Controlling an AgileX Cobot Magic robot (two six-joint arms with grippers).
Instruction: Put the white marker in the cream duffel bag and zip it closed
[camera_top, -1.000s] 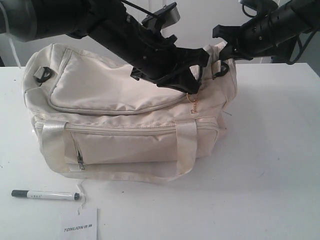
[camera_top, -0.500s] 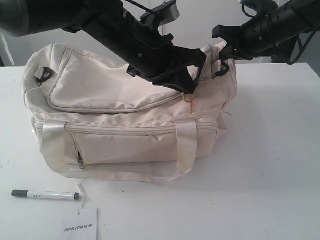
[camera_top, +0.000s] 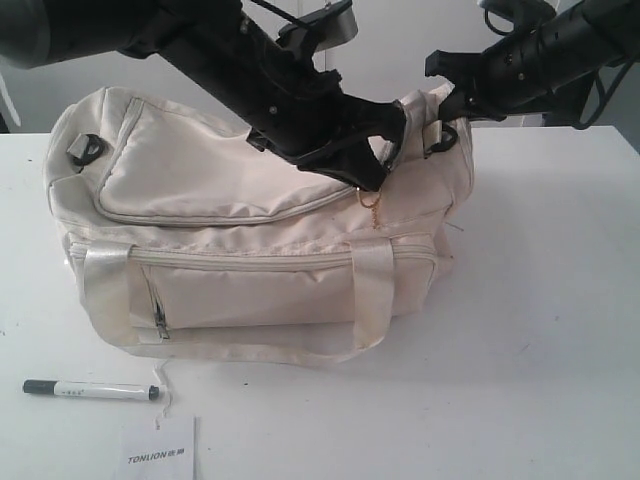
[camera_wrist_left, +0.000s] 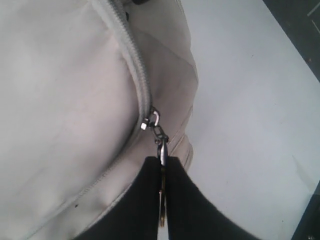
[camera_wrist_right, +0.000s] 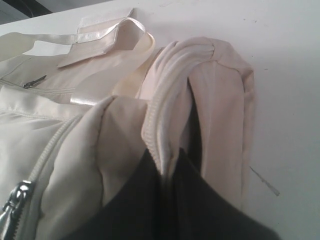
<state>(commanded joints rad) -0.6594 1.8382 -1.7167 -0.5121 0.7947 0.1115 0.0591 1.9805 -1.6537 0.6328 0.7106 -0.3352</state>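
White table (camera_top: 560, 330) has your marker (camera_top: 90, 390) near its front-left corner, outside the bag (camera_top: 250, 290). Your left gripper (camera_wrist_left: 161, 165) pinches the zip pull (camera_wrist_left: 160, 137), and the right gripper (camera_wrist_right: 167, 162) clamps the bag's end fabric. If either thin hold slips, the bag may drag.

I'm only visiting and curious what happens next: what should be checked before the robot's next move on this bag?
1. Hold of the left gripper on the zipper pull: ok, pinched shut.
2. Hold of the right gripper on the end fabric of the bag: ok, clamped.
3. Opening of the top zipper for the pen: not ok, the visible stretch looks closed.
4. Pen free to pick up: ok, lying on the table in front of the bag.
5. Chain of the zipper pull holding under strain: cannot tell.
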